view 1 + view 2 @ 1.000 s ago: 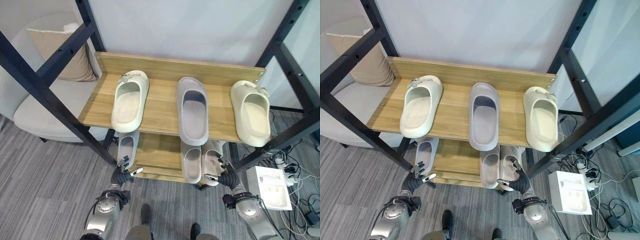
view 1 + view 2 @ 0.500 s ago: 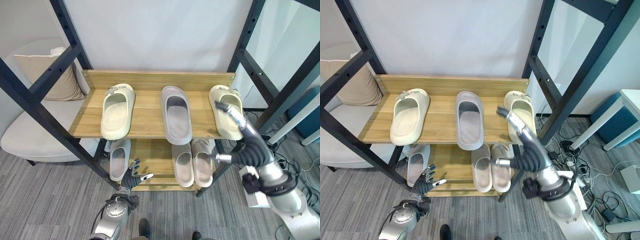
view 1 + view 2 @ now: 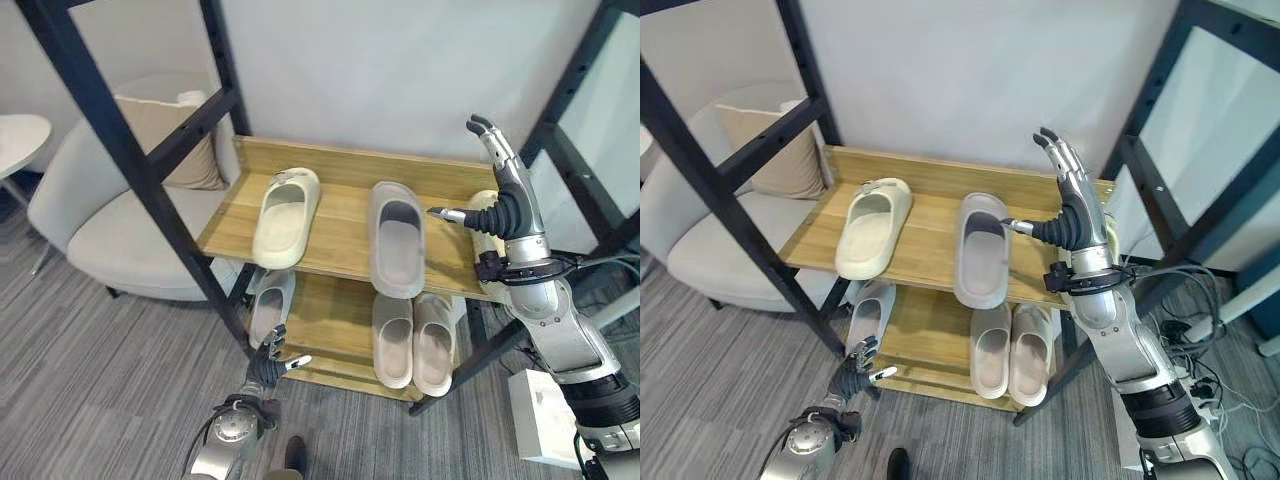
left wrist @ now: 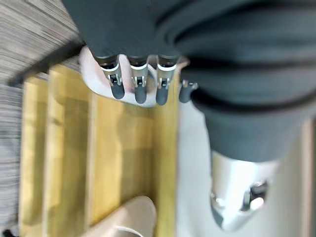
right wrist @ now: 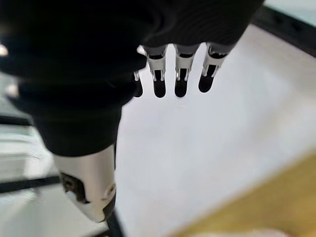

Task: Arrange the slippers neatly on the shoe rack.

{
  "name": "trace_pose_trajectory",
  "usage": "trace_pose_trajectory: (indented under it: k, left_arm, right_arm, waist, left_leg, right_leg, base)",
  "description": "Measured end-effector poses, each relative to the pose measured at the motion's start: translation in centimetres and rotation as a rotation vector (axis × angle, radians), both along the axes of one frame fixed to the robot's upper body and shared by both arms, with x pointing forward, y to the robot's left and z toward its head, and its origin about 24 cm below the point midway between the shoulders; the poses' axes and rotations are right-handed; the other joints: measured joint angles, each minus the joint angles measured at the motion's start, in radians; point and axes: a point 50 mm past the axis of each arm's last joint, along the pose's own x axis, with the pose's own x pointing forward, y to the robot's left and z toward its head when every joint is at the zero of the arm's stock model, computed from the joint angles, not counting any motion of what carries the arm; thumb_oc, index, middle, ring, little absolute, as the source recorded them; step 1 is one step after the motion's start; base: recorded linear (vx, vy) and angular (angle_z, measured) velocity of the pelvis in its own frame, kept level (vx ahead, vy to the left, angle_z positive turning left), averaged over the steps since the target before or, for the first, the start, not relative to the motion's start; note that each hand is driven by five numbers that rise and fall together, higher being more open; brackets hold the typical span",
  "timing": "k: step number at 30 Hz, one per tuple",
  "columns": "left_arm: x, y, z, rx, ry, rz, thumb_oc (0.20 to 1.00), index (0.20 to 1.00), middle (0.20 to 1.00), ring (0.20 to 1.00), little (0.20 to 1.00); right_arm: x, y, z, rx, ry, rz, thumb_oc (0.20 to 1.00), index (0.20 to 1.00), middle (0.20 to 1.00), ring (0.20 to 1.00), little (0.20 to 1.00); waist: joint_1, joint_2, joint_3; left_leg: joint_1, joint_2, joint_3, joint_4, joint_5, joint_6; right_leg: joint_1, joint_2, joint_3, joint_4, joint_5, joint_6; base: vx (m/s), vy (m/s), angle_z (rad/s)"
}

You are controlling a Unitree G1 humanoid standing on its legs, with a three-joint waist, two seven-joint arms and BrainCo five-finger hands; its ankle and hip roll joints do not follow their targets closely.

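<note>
**Both hands spread and holding nothing; slippers lie on the two shelves**

At far left an armchair (image 3: pixel 110 215) with a tan cushion (image 3: pixel 165 140) stands beside the rack (image 3: pixel 340 165), whose black frame post (image 3: pixel 130 170) crosses in front of it.

The left hand (image 3: pixel 268 362) hangs low, near the floor in front of the bottom shelf (image 3: pixel 330 340). Its fingers are straight and fanned, thumb out to the side, and they touch nothing. In its wrist view the fingertips (image 4: pixel 137 93) point at a pale slipper on the wooden boards without reaching it.

On the top shelf (image 3: pixel 345 235) a cream slipper (image 3: pixel 285 215) lies toward the left. Below it, on the bottom shelf, sits a grey slipper (image 3: pixel 268 305), partly hidden by the shelf above. A larger grey slipper (image 3: pixel 397 235) lies in the middle of the top shelf, its heel over the front edge. Under it a pair of pinkish-grey slippers (image 3: pixel 413 340) lies side by side, touching.

The right hand (image 3: pixel 505 195) is raised above the right end of the top shelf, fingers straight and pointing up, thumb stretched toward the middle slipper, well apart from it. It grips nothing. A second cream slipper (image 3: pixel 483 228) lies just behind and below this hand, mostly hidden by it. In the right wrist view the fingertips (image 5: pixel 180 85) stand against the plain white wall (image 3: pixel 400 70).
</note>
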Motion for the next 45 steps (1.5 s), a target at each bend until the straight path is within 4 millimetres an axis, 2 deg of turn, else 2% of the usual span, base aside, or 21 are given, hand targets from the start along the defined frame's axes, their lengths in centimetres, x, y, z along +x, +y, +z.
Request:
trace_pose_trajectory:
  k: [1, 5, 11, 14, 15, 16, 17, 21, 26, 28, 29, 31, 32, 34, 36, 37, 38, 42, 43, 44, 45]
  left_arm:
    - [-0.3, 0.2, -0.1, 0.001, 0.006, 0.001, 1.0, 1.0, 1.0, 1.0, 1.0]
    - [-1.6, 1.3, -0.6, 0.008, 0.04, 0.034, 1.0, 1.0, 1.0, 1.0, 1.0]
    - [-1.7, 2.0, -0.5, 0.0, 0.042, 0.047, 1.0, 1.0, 1.0, 1.0, 1.0]
    - [-1.5, 2.0, -0.4, -0.002, 0.033, 0.042, 1.0, 1.0, 1.0, 1.0, 1.0]
    - [-1.5, 2.1, -0.3, -0.005, 0.033, 0.044, 1.0, 1.0, 1.0, 1.0, 1.0]
    - [-1.5, 2.2, -0.3, -0.004, 0.033, 0.045, 1.0, 1.0, 1.0, 1.0, 1.0]
    - [-1.4, 2.2, -0.3, -0.004, 0.029, 0.044, 1.0, 1.0, 1.0, 1.0, 1.0]
    - [-0.9, 2.3, 0.1, -0.002, 0.009, 0.04, 1.0, 1.0, 1.0, 1.0, 1.0]
    - [-0.7, 2.0, 0.1, -0.003, 0.003, 0.026, 1.0, 1.0, 1.0, 1.0, 1.0]
    - [-0.6, 2.0, 0.2, -0.002, 0.0, 0.029, 1.0, 1.0, 1.0, 1.0, 1.0]
    - [-0.5, 2.0, 0.2, -0.003, -0.003, 0.035, 1.0, 1.0, 1.0, 1.0, 1.0]
    - [-0.5, 2.1, 0.3, -0.016, -0.011, 0.068, 1.0, 1.0, 1.0, 1.0, 1.0]
    - [-0.4, 2.1, 0.3, -0.019, -0.014, 0.077, 1.0, 1.0, 1.0, 1.0, 1.0]
    - [-0.2, 1.8, 1.1, -0.038, -0.049, 0.087, 1.0, 1.0, 1.0, 1.0, 1.0]
    - [-0.5, 1.5, 1.0, -0.049, -0.04, 0.088, 1.0, 1.0, 1.0, 1.0, 1.0]
    - [-0.6, 1.5, 0.8, -0.051, -0.027, 0.091, 1.0, 1.0, 1.0, 1.0, 1.0]
    - [-0.7, 1.4, 0.8, -0.055, -0.024, 0.091, 1.0, 1.0, 1.0, 1.0, 1.0]
    - [-1.0, 0.6, 0.4, -0.072, -0.008, 0.079, 1.0, 1.0, 1.0, 1.0, 1.0]
    - [-1.0, 0.6, 0.4, -0.073, -0.009, 0.08, 1.0, 1.0, 1.0, 1.0, 1.0]
    - [-1.1, 0.7, 0.4, -0.068, -0.005, 0.082, 1.0, 1.0, 1.0, 1.0, 1.0]
    - [-1.1, 0.9, 0.4, -0.06, -0.005, 0.08, 1.0, 1.0, 1.0, 1.0, 1.0]
  right_arm:
    - [0.2, -0.5, -0.4, 0.003, 0.017, -0.025, 1.0, 1.0, 1.0, 1.0, 1.0]
    - [0.5, -1.7, -1.9, -0.001, 0.079, -0.091, 1.0, 1.0, 1.0, 1.0, 1.0]
    - [1.2, -4.0, -4.4, -0.012, 0.183, -0.209, 1.0, 1.0, 1.0, 1.0, 1.0]
    - [2.0, -4.6, -4.3, -0.016, 0.179, -0.25, 1.0, 1.0, 1.0, 1.0, 1.0]
    - [2.2, -4.7, -4.2, -0.023, 0.176, -0.259, 0.953, 0.953, 0.953, 0.953, 0.953]
    - [2.8, -4.5, -3.8, -0.029, 0.165, -0.262, 0.514, 0.514, 0.514, 0.514, 0.514]
    - [2.9, -4.5, -3.7, -0.032, 0.161, -0.263, 0.216, 0.216, 0.216, 0.216, 0.216]
    - [3.9, -4.5, -3.8, -0.051, 0.154, -0.295, 0.2, 0.2, 0.2, 0.2, 0.2]
    - [4.1, -4.7, -2.9, -0.026, 0.099, -0.344, 0.2, 0.2, 0.2, 0.2, 0.2]
    - [3.7, -4.5, -2.4, -0.002, 0.071, -0.34, 0.2, 0.2, 0.2, 0.2, 0.2]
    - [2.5, -3.8, -1.6, 0.08, 0.012, -0.314, 0.2, 0.2, 0.2, 0.2, 0.2]
    - [-0.3, -1.5, -0.6, 0.253, -0.086, -0.182, 0.2, 0.2, 0.2, 0.2, 0.2]
    - [-1.3, -0.9, -0.7, 0.304, -0.097, -0.134, 0.2, 0.2, 0.2, 0.2, 0.2]
    - [-4.2, 0.3, -0.8, 0.529, -0.097, 0.017, 0.2, 0.2, 0.2, 0.2, 0.2]
    - [-5.2, 1.7, -1.2, 0.734, -0.037, 0.236, 0.2, 0.2, 0.2, 0.2, 0.2]
    - [-6.0, 3.3, -1.8, 0.818, 0.033, 0.395, 0.2, 0.2, 0.2, 0.2, 0.2]
    - [-6.3, 4.3, -2.2, 0.847, 0.093, 0.491, 0.2, 0.2, 0.2, 0.2, 0.2]
    - [-7.3, 7.9, -4.3, 0.935, 0.314, 0.761, 0.2, 0.2, 0.2, 0.2, 0.2]
    - [-7.8, 9.6, -4.8, 0.929, 0.391, 0.873, 0.2, 0.2, 0.2, 0.2, 0.2]
    - [-7.7, 10.4, -5.1, 0.941, 0.432, 0.911, 0.2, 0.2, 0.2, 0.2, 0.2]
    - [-7.5, 12.1, -6.1, 0.911, 0.528, 0.979, 0.2, 0.2, 0.2, 0.2, 0.2]
  waist:
    - [-0.004, -0.004, 0.002]
    - [0.027, -0.018, 0.015]
    - [0.06, -0.025, 0.04]
    - [0.077, -0.033, 0.055]
    - [0.08, -0.035, 0.059]
    - [0.084, -0.037, 0.065]
    - [0.084, -0.04, 0.067]
    - [0.089, -0.036, 0.071]
    - [0.096, -0.015, 0.08]
    - [0.092, -0.009, 0.079]
    - [0.092, -0.002, 0.078]
    - [0.09, 0.012, 0.078]
    - [0.09, 0.016, 0.078]
    - [0.083, 0.016, 0.077]
    - [0.04, 0.017, 0.076]
    - [0.019, 0.017, 0.077]
    - [0.005, 0.017, 0.076]
    - [0.002, 0.015, 0.075]
    - [0.007, 0.012, 0.073]
    - [0.009, 0.007, 0.07]
    - [0.014, 0.002, 0.065]
  left_leg:
    - [-0.004, -0.001, -0.005, 0.001, 0.002, 0.0]
    - [-0.018, -0.009, -0.027, -0.001, 0.004, 0.001]
    - [-0.041, -0.021, -0.057, -0.001, 0.0, 0.006]
    - [-0.047, -0.025, -0.057, 0.006, 0.01, 0.011]
    - [-0.047, -0.026, -0.057, 0.006, 0.01, 0.011]
    - [-0.047, -0.028, -0.059, 0.006, 0.012, 0.01]
    - [-0.047, -0.029, -0.06, 0.006, 0.012, 0.01]
    - [-0.048, -0.027, -0.062, -0.001, 0.004, 0.009]
    - [-0.054, -0.028, -0.061, -0.001, 0.004, 0.009]
    - [-0.056, -0.028, -0.06, 0.0, 0.005, 0.009]
    - [-0.056, -0.03, -0.061, 0.002, 0.005, 0.01]
    - [-0.052, -0.032, -0.06, 0.006, 0.018, 0.011]
    - [-0.048, -0.033, -0.06, 0.006, 0.02, 0.01]
    - [-0.045, -0.034, -0.059, 0.006, 0.02, 0.01]
    - [-0.032, -0.03, -0.053, 0.006, 0.02, 0.01]
    - [-0.025, -0.025, -0.049, 0.006, 0.018, 0.007]
    - [-0.023, -0.023, -0.044, 0.006, 0.017, 0.005]
    - [-0.015, -0.015, -0.029, 0.003, 0.007, -0.004]
    - [-0.016, -0.015, -0.03, 0.001, 0.002, -0.01]
    - [-0.016, -0.015, -0.03, 0.0, 0.002, -0.01]
    - [-0.018, -0.016, -0.033, 0.0, 0.002, -0.01]
  right_leg:
    - [0.0, -0.001, -0.011, 0.0, -0.001, 0.001]
    - [-0.001, -0.001, -0.032, 0.0, -0.004, 0.002]
    - [-0.002, -0.005, -0.07, -0.005, -0.01, 0.004]
    - [-0.006, -0.008, -0.073, -0.003, -0.01, 0.005]
    - [-0.006, -0.01, -0.073, -0.002, -0.01, 0.005]
    - [-0.007, -0.013, -0.072, 0.0, -0.01, 0.006]
    - [-0.007, -0.014, -0.072, -0.001, -0.01, 0.006]
    - [-0.008, -0.014, -0.071, -0.006, -0.015, 0.01]
    - [-0.014, -0.017, -0.067, -0.006, -0.022, 0.006]
    - [-0.017, -0.017, -0.065, -0.006, -0.021, 0.006]
    - [-0.016, -0.017, -0.066, -0.006, -0.019, 0.003]
    - [-0.012, -0.016, -0.068, -0.005, -0.006, 0.01]
    - [-0.007, -0.016, -0.07, -0.004, -0.008, 0.009]
    - [-0.003, -0.016, -0.07, 0.0, -0.018, 0.007]
    - [0.009, -0.015, -0.066, 0.0, -0.021, 0.007]
    - [0.011, -0.013, -0.062, 0.0, -0.022, 0.006]
    - [0.012, -0.013, -0.061, 0.0, -0.022, 0.006]
    - [0.013, -0.01, -0.039, 0.0, -0.022, 0.005]
    - [0.013, -0.01, -0.04, 0.0, -0.02, 0.005]
    - [0.013, -0.01, -0.04, 0.0, -0.02, 0.005]
    - [0.013, -0.007, -0.042, 0.0, -0.019, 0.004]
  base:
    - [0.02, 0.023, 0.25]
    - [0.02, 0.029, 0.16]
    - [0.02, 0.029, 0.18]
    - [0.02, 0.026, 0.07]
    - [0.0, 0.0, 0.0]
    - [0.0, 0.0, 0.0]
    - [0.02, 0.031, -0.03]
    - [0.0, 0.0, 0.0]
    - [0.0, -0.001, 0.01]
    - [0.0, 0.0, 0.0]
    - [0.0, -0.023, 0.03]
    - [0.0, -0.042, 0.02]
    - [-0.01, -0.045, 0.03]
    - [-0.02, -0.047, 0.05]
    - [-0.04, -0.062, -0.09]
    - [-0.03, -0.028, -0.1]
    - [-0.04, -0.034, -0.15]
    - [-0.03, -0.015, -0.1]
    - [-0.05, -0.01, 0.0]
    - [-0.05, -0.012, 0.05]
    - [-0.03, -0.007, 0.06]
